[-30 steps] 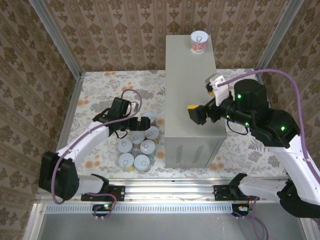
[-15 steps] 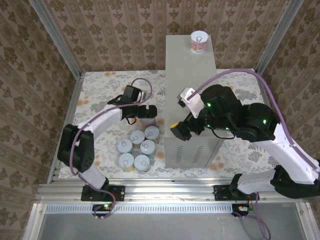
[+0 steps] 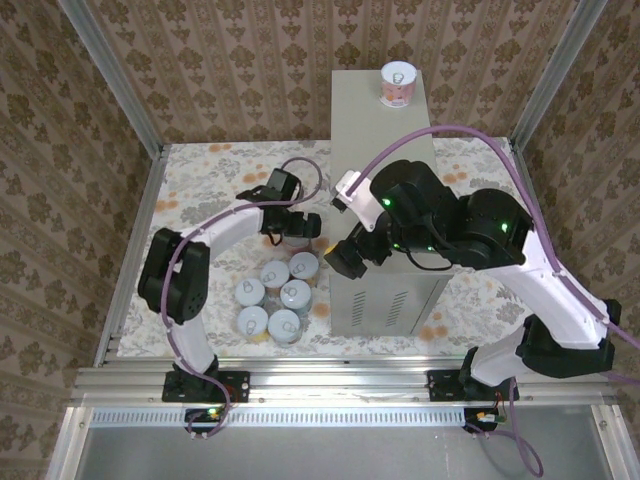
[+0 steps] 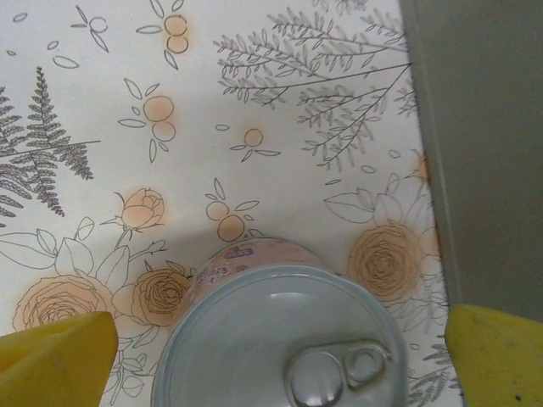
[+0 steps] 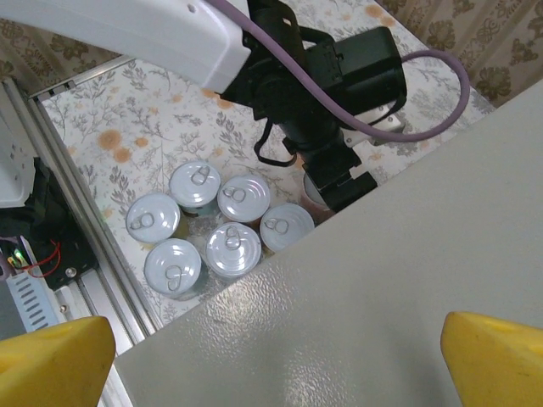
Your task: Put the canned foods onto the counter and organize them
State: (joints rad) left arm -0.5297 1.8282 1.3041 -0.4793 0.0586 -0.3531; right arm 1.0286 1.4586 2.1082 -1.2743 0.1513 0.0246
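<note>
Since a second ago, both arms are showing a shift: the left arm is reaching farther right across the floor, and the right arm is swinging left over the grey surface (image 3: 380, 140).

The left fingers (image 4: 55, 360) are standing released and wide apart, grasping nothing. A pink-labelled can (image 4: 280, 343) is standing upright on the floor directly between them, its long axis vertical and its pull tab facing up. Neither finger is touching it. This can is standing just beside the left wall of the grey surface.

Six more cans (image 5: 233, 248) are standing upright in a tight cluster on the floor, nearer the arm bases. One can (image 3: 397, 84) is already resting at the far end of the grey surface.

The right fingers (image 5: 51, 365) are hanging released over the near left edge of the grey surface, grasping nothing.

The left arm is judged the nearer one; the coming move is calling for a straight descent and then closure across the can's width.
</note>
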